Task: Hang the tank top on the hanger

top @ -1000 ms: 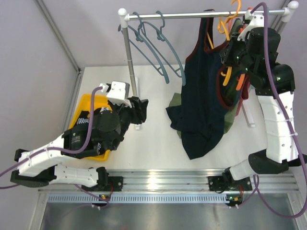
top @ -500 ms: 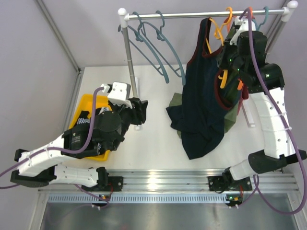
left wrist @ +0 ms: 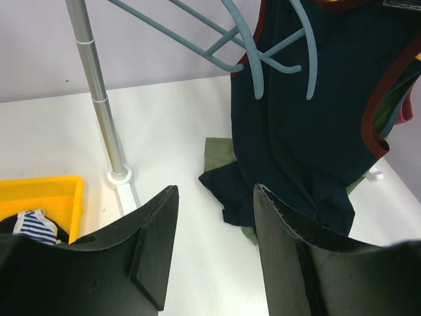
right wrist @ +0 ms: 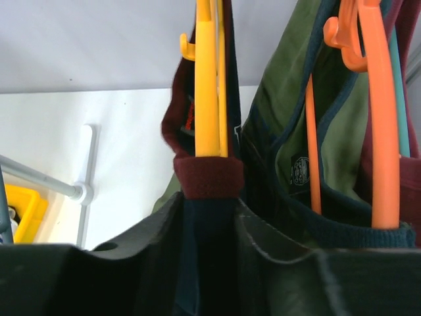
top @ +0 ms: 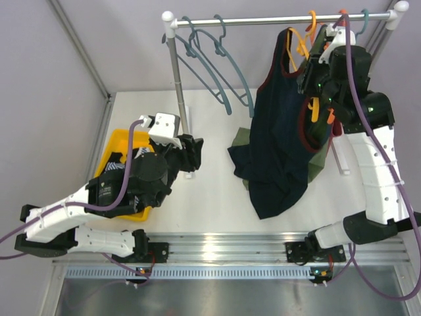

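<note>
I am looking down at a white bench with a clothes rail across its far side. The navy tank top with maroon trim hangs below the right part of the rail. One strap is up over the yellow hanger, and its lower hem lies crumpled on the bench on top of an olive-green top. The right end effector is raised beside the tank top's shoulder, but from above its fingers are hidden by the arm and the cloth. In the right wrist view, its end effector is opening around the tank top's strap. The maroon band sits just above the fingertips, wrapped over the yellow hanger. The hanger's hook is cut off at the top of that view. Just to the right hangs an orange hanger carrying olive cloth. The left end effector hovers high over the bench, its fingers spread apart and holding nothing, well away from the tank top. Two blue-grey hangers hang near the rail's left post. A yellow bin is mostly hidden under the left arm, with a corner of striped cloth showing in it.
</note>
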`<action>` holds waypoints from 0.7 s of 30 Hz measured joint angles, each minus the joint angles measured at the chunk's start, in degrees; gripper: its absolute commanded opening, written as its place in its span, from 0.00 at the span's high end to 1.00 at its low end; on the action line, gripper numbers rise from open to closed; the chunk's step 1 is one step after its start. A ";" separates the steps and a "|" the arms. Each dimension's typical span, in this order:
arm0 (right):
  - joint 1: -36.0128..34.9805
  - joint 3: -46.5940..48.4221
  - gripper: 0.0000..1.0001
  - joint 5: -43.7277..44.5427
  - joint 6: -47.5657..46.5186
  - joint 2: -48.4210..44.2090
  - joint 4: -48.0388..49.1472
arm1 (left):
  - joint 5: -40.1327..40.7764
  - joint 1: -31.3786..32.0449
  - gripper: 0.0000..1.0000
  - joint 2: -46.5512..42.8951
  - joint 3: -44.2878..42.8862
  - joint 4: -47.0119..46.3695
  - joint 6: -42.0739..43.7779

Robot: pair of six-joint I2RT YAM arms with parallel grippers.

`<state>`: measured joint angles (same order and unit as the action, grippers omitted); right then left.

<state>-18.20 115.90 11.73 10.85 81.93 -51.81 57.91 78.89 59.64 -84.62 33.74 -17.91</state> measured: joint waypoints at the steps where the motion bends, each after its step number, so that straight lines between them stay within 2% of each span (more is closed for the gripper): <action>1: 0.00 0.00 0.59 0.07 -0.04 -0.20 0.00 | 0.00 0.00 0.45 0.00 0.00 0.02 -0.02; 10: 0.00 0.00 0.42 0.17 0.87 -3.13 -0.04 | 0.00 0.00 0.45 -0.02 0.02 0.22 -0.02; 21: 0.00 0.00 0.37 -0.66 1.79 -9.05 -0.63 | 0.00 0.00 0.45 -0.02 0.63 0.52 -0.15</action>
<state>-18.20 115.90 11.07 12.64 72.88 -52.45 57.91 78.89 59.61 -83.99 34.26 -18.06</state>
